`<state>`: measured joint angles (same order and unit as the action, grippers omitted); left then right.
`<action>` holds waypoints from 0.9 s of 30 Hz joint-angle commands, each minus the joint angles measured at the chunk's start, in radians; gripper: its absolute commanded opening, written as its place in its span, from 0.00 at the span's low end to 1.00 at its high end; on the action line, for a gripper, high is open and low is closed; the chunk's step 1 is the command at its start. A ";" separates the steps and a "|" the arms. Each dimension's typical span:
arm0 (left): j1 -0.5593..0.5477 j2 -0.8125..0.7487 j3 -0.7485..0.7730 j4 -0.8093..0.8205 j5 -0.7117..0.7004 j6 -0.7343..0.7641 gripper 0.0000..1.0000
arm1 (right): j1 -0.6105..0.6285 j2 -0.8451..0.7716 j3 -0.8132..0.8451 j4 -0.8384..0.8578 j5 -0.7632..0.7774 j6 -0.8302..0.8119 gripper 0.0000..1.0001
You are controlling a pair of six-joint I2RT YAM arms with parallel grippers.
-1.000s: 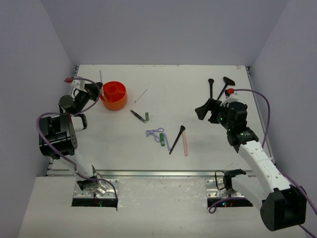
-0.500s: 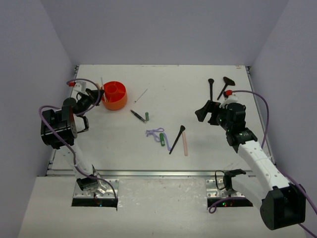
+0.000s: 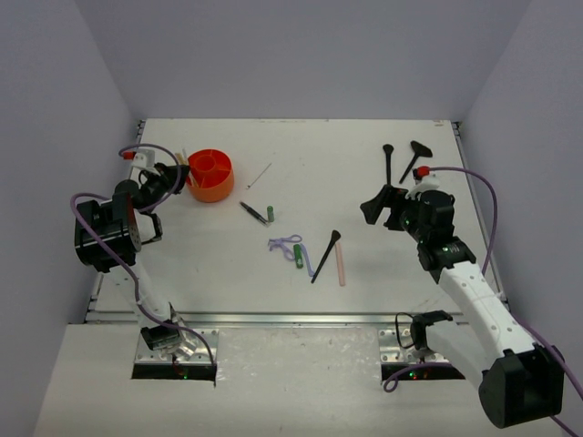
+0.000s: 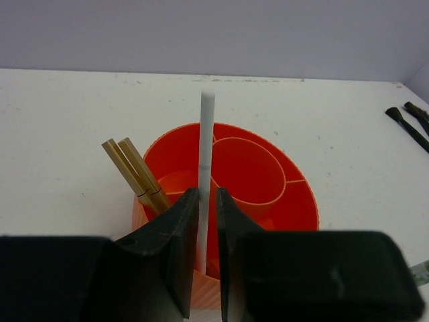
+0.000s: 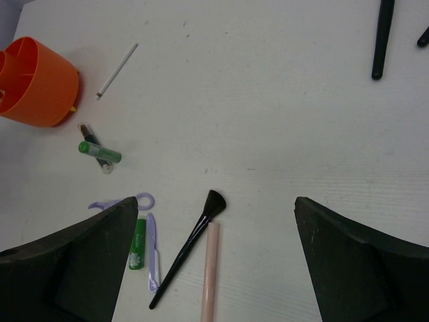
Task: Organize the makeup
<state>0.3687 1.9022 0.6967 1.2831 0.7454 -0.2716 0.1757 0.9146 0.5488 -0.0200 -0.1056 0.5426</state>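
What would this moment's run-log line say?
left gripper letting go of white stick at orange tub | right gripper open, empty | pink stick on table

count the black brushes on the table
3. The first black flared-head brush and the second brush lie side by side at the far right. The third brush lies mid-table beside the pale pink stick. None appears hidden.
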 commanded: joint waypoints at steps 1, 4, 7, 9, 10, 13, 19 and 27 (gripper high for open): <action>0.015 -0.020 -0.011 0.275 -0.002 -0.001 0.16 | 0.005 -0.043 0.004 0.019 0.026 -0.021 0.99; 0.016 -0.027 -0.014 0.260 -0.003 0.004 0.14 | 0.005 -0.053 0.010 -0.009 0.026 -0.031 0.99; 0.016 -0.039 -0.019 0.241 -0.004 0.012 0.14 | 0.005 -0.063 0.010 -0.014 0.024 -0.036 0.99; 0.016 -0.050 -0.028 0.236 -0.002 0.020 0.14 | 0.005 -0.067 0.007 -0.015 0.023 -0.040 0.99; 0.016 -0.067 -0.035 0.228 -0.006 0.029 0.15 | 0.005 -0.069 0.004 -0.015 0.025 -0.044 0.99; 0.015 -0.114 -0.043 0.185 -0.010 0.045 0.15 | 0.005 -0.069 0.000 -0.015 0.025 -0.049 0.99; 0.009 -0.348 -0.041 0.012 -0.026 0.095 0.25 | 0.005 -0.079 -0.031 -0.008 0.011 -0.067 0.99; -0.323 -0.445 0.259 -0.958 -0.285 0.566 0.26 | 0.005 -0.091 -0.047 -0.035 0.006 -0.110 0.99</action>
<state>0.2468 1.4649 0.7825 0.8744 0.6504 -0.0001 0.1757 0.8409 0.5034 -0.0676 -0.0968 0.4730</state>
